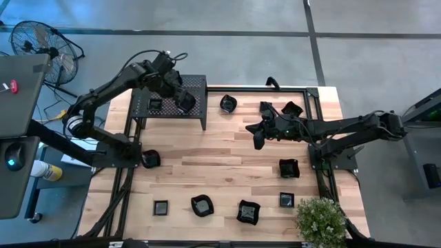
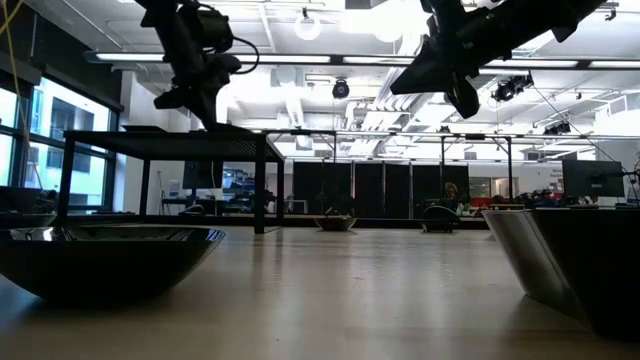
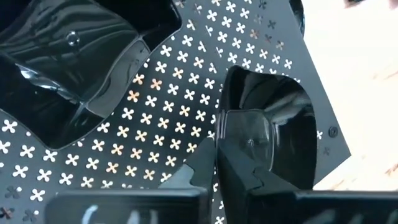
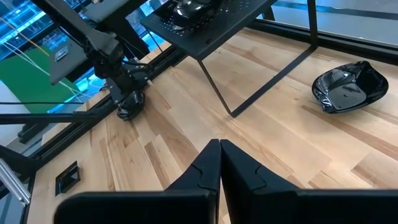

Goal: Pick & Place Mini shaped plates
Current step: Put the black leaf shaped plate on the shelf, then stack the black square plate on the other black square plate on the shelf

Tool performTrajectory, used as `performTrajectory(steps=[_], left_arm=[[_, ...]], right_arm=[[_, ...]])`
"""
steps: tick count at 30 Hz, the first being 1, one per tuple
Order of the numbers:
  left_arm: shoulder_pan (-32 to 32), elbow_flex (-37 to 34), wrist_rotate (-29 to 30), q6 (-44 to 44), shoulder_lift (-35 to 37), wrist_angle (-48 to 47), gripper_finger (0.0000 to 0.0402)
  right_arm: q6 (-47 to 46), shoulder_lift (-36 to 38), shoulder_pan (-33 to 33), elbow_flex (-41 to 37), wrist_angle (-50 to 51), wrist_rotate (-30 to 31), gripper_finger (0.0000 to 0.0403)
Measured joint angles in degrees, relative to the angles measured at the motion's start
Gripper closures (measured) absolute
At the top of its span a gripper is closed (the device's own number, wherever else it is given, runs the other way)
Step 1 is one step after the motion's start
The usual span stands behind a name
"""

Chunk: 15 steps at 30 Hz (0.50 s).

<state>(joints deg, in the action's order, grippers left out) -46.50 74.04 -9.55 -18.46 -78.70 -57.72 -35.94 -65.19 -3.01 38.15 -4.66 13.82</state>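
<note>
My left gripper hangs over the black perforated rack at the far left. It is shut on a glossy black mini plate that sits on the rack's top near its right end. A second plate lies flat on the rack beside it. Several more mini plates rest on the wooden table, among them one just right of the rack and one at the right. My right gripper hovers shut above the table's middle, with nothing in it. My left gripper pinches the plate's raised rim, with one finger inside the dish and the other outside it. The fingers come from above, slanting down. The plate sits level with its underside on the rack's perforated top.
A row of plates lies along the near edge, and two more lie at the far right. A potted plant stands at the near right corner. A dark plate sits by the left arm's base. Bare wood lies mid-table.
</note>
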Motion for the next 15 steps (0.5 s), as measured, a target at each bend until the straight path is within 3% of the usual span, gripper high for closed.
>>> performTrajectory(steps=[9, 15], left_arm=[[0.00, 0.04, 0.90, 0.69, 1.79, -1.60, 0.0322], [0.00, 2.97, 1.66, 2.67, 5.78, -2.04, 0.0316]], right_arm=[[0.00, 0.00, 0.00, 0.02, -1.64, -0.03, 0.0399], [0.99, 0.00, -0.02, 0.02, -3.02, -1.76, 0.0401]])
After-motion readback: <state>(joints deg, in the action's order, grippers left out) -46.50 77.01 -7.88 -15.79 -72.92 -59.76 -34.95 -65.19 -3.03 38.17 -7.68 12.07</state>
